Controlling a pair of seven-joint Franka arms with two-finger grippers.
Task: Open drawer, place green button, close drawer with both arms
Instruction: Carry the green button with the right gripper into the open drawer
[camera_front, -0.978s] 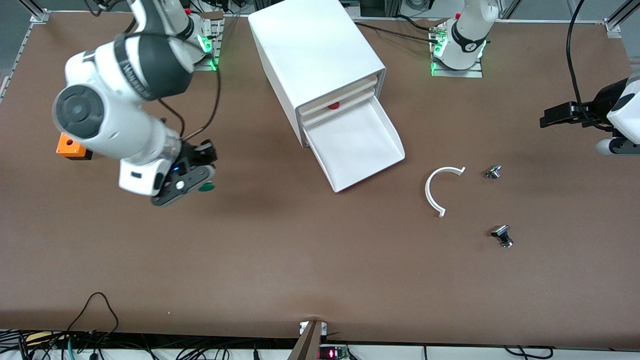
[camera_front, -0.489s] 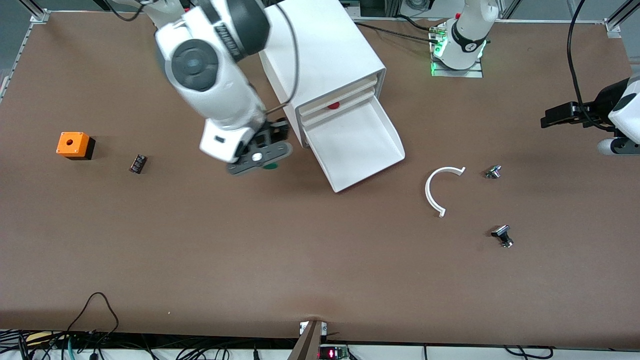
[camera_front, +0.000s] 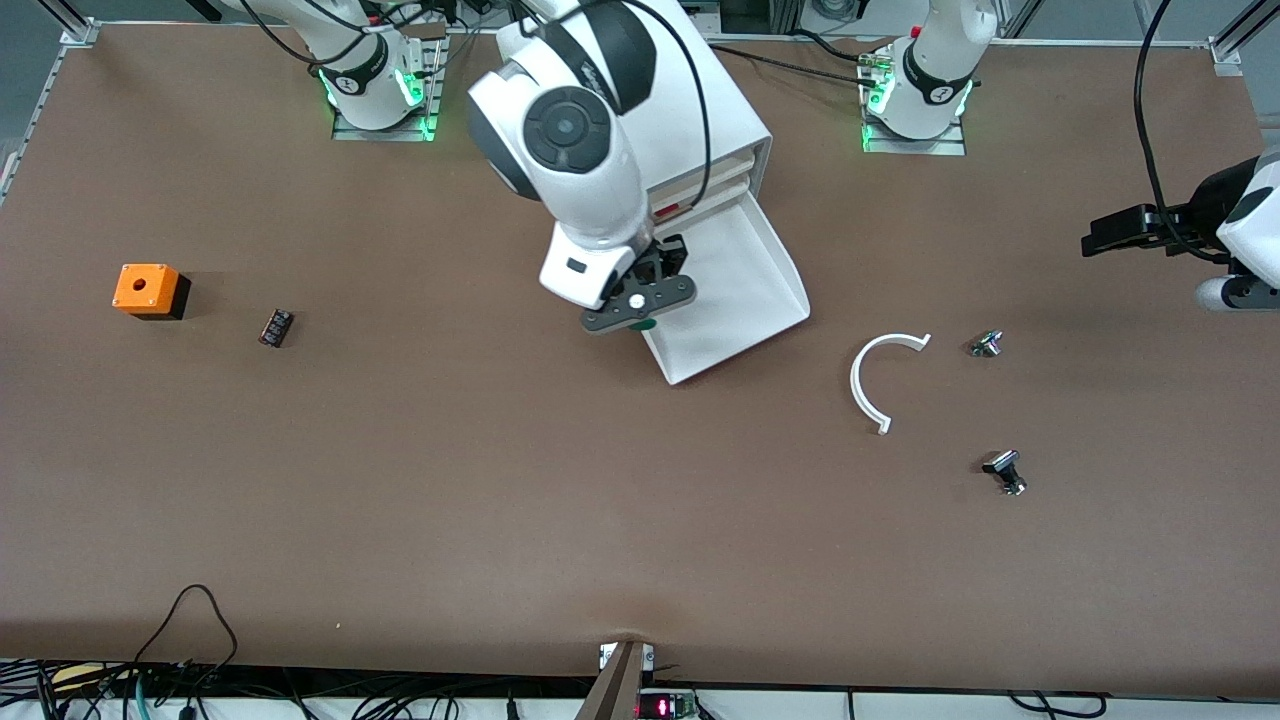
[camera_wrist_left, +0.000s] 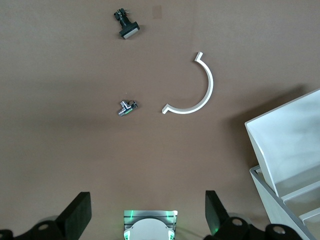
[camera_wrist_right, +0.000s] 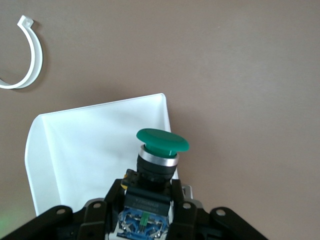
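Progress: drawer (camera_front: 735, 290) already pulled out of the white cabinet (camera_front: 640, 110); button (camera_wrist_right: 161, 150) picked up and carried to the drawer's edge, not yet set down.
Left to do: lower and release the button inside the tray, pull the arm clear, push the drawer shut, by the task's wording with both arms.
Right tool (camera_front: 640, 305): clamped on the button's black-and-blue body, green cap pointing away from the wrist; over the drawer's side wall toward the right arm's end of the surface, at about 8 o'clock from the tray's middle in the front view.
Right arm pose: reaching from its base across the cabinet top, forearm slanting down, wrist over the tray's edge.
Button position: in the air, cap partly over the tray floor and partly over bare surface in the right wrist view; judged to need a short shift inward before release.
Left tool (camera_front: 1120, 230): spread wide, holding nothing; over the surface at the left arm's end, about 3 o'clock from the drawer.
Left arm pose: waiting, well apart from the cabinet.
Drawer position: third from the top, tray empty, sticking out toward 5 o'clock.
Other items: white curved clip (camera_front: 880, 380), two small metal parts (camera_front: 987, 344), orange box (camera_front: 150, 290), dark component (camera_front: 275, 327).
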